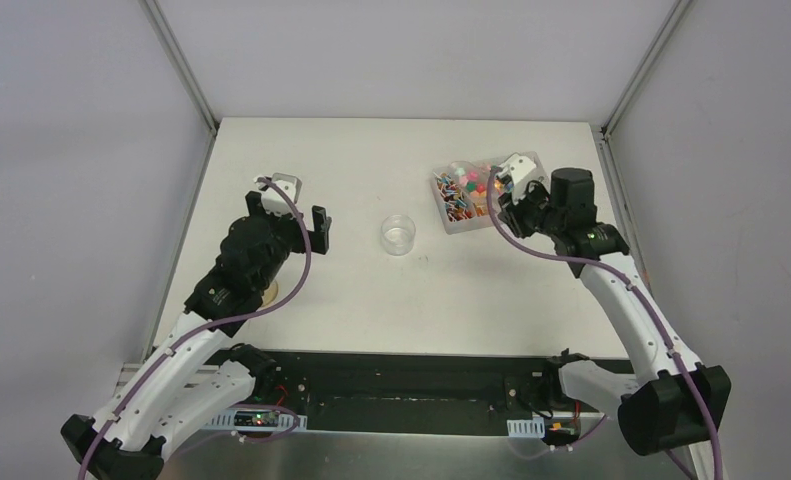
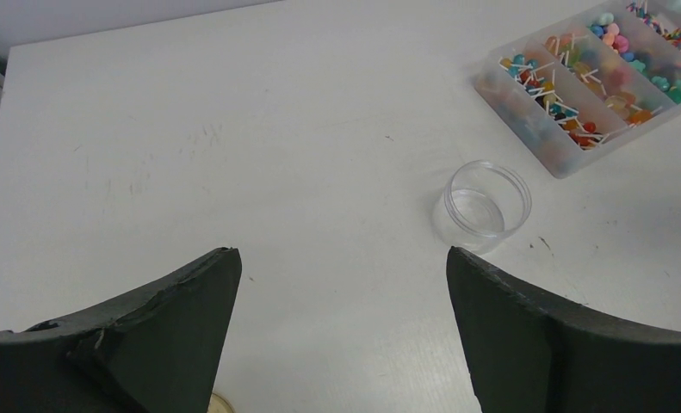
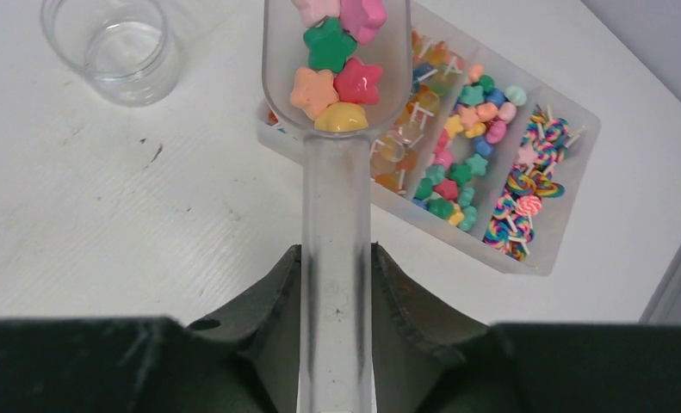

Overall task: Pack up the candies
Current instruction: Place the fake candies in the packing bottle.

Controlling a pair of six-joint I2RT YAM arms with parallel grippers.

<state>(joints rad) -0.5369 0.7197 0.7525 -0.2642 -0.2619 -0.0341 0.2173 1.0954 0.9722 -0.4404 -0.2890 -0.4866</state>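
Right wrist view: candies (image 3: 337, 69) are held in the scoop (image 3: 337, 215) gripped by the right hand (image 3: 337, 258); the jar (image 3: 113, 47) is unfilled (left hand (image 2: 341, 254) spread wide, idle).

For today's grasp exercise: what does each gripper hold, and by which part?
The right gripper holds the scoop by its handle; the left gripper holds nothing.

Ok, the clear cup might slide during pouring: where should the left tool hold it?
Probably across its round side wall, coming in level from the left: the cup stands upright, and its open mouth should stay free for the scoop.
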